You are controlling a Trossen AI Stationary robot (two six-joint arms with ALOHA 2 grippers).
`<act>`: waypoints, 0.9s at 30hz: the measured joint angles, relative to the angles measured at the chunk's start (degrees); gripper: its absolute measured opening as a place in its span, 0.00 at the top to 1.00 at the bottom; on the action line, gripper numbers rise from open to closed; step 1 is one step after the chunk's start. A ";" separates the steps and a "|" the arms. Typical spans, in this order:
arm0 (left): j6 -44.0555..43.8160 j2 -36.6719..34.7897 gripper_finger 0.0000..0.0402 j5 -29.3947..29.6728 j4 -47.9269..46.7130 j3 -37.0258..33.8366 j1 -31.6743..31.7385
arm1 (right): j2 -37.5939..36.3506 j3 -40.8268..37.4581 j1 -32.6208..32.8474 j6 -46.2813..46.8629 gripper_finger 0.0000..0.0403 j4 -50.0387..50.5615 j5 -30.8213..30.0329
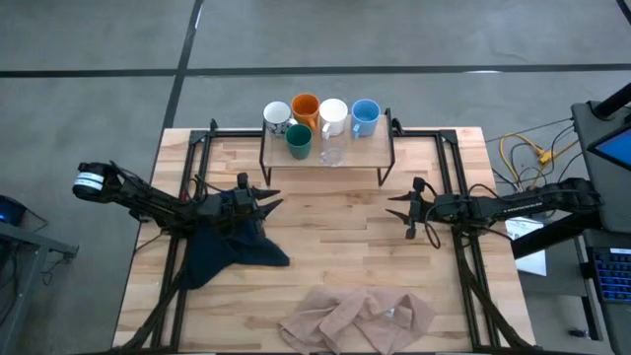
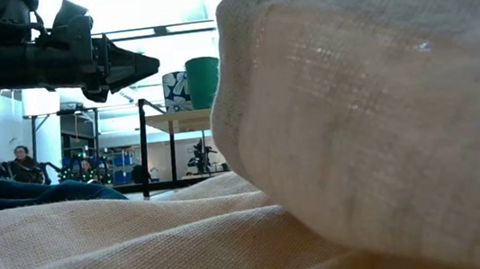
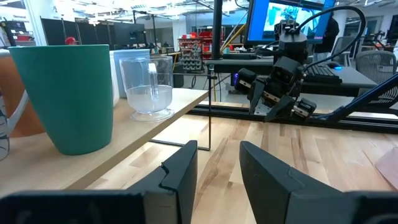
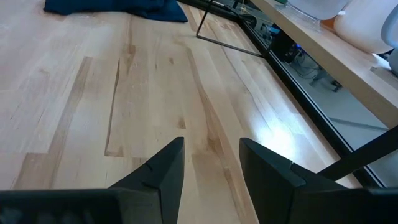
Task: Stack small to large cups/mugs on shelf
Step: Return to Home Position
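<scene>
The shelf (image 1: 367,160) stands at the table's far middle. Its board carries the patterned white mug (image 1: 277,116), the orange mug (image 1: 306,106), the plain white mug (image 1: 333,114) and the light blue mug (image 1: 365,115) in a back row. The dark green mug (image 1: 299,142) and the clear glass cup (image 1: 332,151) stand in front of them, all upright on their bases. My left gripper (image 1: 270,204) is open and empty, near the shelf's left front leg, and it faces the green mug (image 3: 68,93) and the glass cup (image 3: 149,84). My right gripper (image 1: 402,212) is open and empty, right of the shelf's front.
A dark blue cloth (image 1: 222,251) lies under my left arm. A crumpled beige cloth (image 1: 355,318) lies at the near edge and fills most of the low view (image 2: 356,121). Black rails (image 1: 449,168) run along the table's sides. Bare wood lies between the grippers.
</scene>
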State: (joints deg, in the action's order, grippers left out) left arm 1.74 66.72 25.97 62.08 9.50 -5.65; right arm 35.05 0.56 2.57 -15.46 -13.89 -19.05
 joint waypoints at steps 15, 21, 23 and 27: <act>0.01 0.00 0.73 -0.01 0.02 0.00 0.00 | 0.02 0.00 0.00 0.02 0.63 0.22 0.15; 0.02 0.00 0.73 -0.02 0.02 0.00 0.01 | 0.00 0.00 0.00 0.00 0.63 0.43 0.13; 0.02 0.00 0.73 0.00 0.02 0.00 0.02 | 0.02 0.00 0.00 0.01 0.63 0.43 0.16; 0.02 0.00 0.73 -0.01 0.12 0.00 0.31 | 0.02 0.00 0.02 0.06 0.63 0.43 3.43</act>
State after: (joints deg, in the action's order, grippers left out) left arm 1.76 66.72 25.96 62.20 9.50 -5.34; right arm 35.07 0.56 2.59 -15.40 -13.45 -15.62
